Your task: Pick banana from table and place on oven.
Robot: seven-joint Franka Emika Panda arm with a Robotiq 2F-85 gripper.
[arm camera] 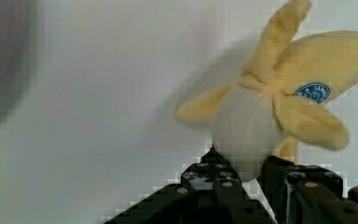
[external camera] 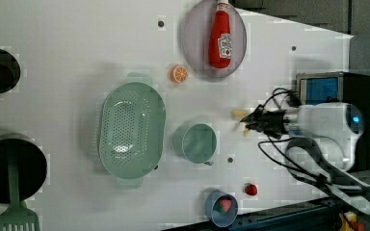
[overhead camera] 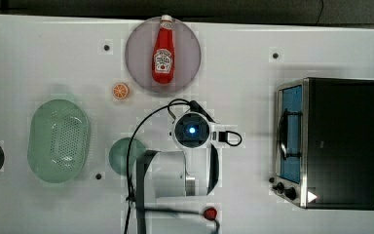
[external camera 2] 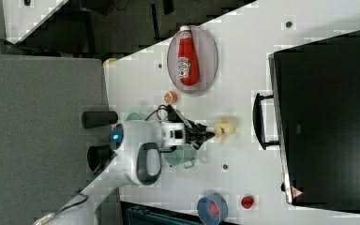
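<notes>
**Item: toy banana in jaws, risk notes**

Gripper (arm camera: 242, 179), black, nearest the wrist camera: jaws pinching the greyish rounded end of the banana (arm camera: 270, 107), with the yellow peel strips splayed beyond the fingertips.

Location of banana: at the fingertips in the right view (external camera 2: 224, 127), over the white table (overhead camera: 53, 53), between the green mug (external camera: 198, 143) and the oven (overhead camera: 343, 141); it is held clear of the table.

Risks, judged:
- Grip sits on a soft, rounded end only; the plush may squeeze out or swing during the carry.
- Loose peel strips could catch the oven's bar handle (external camera 2: 258, 121) if the arm travels low.
- Release too near the black top's front edge could let it roll off.
</notes>
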